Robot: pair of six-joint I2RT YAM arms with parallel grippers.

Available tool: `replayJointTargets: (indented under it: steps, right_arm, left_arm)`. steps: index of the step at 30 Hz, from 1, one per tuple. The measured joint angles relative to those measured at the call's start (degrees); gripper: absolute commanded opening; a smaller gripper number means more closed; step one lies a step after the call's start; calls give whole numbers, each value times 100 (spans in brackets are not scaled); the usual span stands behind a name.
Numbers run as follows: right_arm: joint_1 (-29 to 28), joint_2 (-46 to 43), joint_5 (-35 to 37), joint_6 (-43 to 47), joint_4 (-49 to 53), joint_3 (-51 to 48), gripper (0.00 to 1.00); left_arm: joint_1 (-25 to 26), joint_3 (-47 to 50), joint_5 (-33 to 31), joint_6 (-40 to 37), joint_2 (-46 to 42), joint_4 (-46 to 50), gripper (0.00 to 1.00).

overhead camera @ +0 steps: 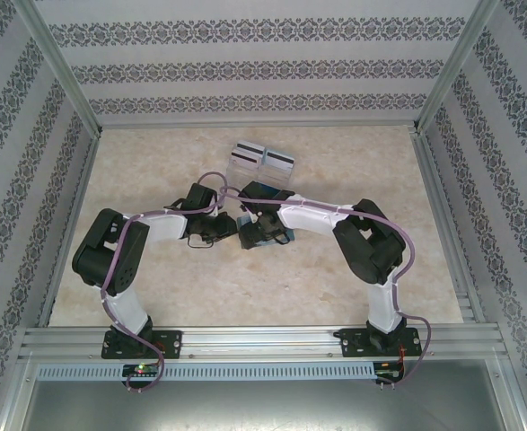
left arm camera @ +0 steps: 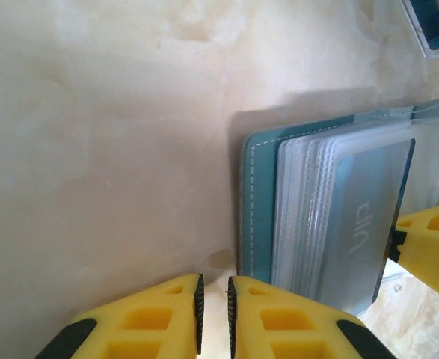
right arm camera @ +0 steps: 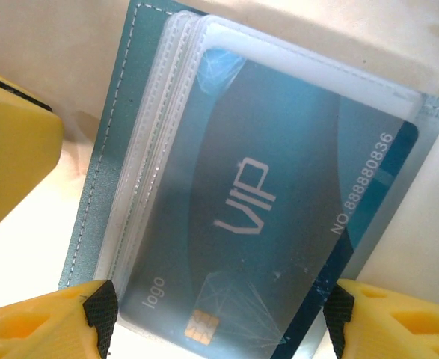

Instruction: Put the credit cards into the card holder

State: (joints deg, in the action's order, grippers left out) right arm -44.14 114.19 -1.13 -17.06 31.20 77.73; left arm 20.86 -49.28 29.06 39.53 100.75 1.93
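Nearest the bases, the left pincer is sitting pressed almost together with nothing showing between its pads, just beside the holder's cover. The holder is lying open around the middle of the desk, its clear sleeves fanning out. The right pincer is standing spread, one finger on each side of a blue card without pinching it. The card is lying mostly inside the top sleeve, and a darker strip along one long edge seems to be poking out. To finish well, I judge the right pincer should be nudging that edge squarely inward while the left is pinning the cover flat, so the sleeve is not buckling. By the far edge, the tray is holding striped cards.
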Motion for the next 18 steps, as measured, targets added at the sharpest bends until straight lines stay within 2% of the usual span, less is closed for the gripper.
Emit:
replayJointTargets:
  steps: [12,18]
  right_arm:
    - [0,44,-42,-313,-7,55,80]
    - [0,203,24,-374,133,282,72]
  left_arm:
    - [-33,4,4,-2,0,-7,19]
    - [-35,4,7,-2,0,-4,19]
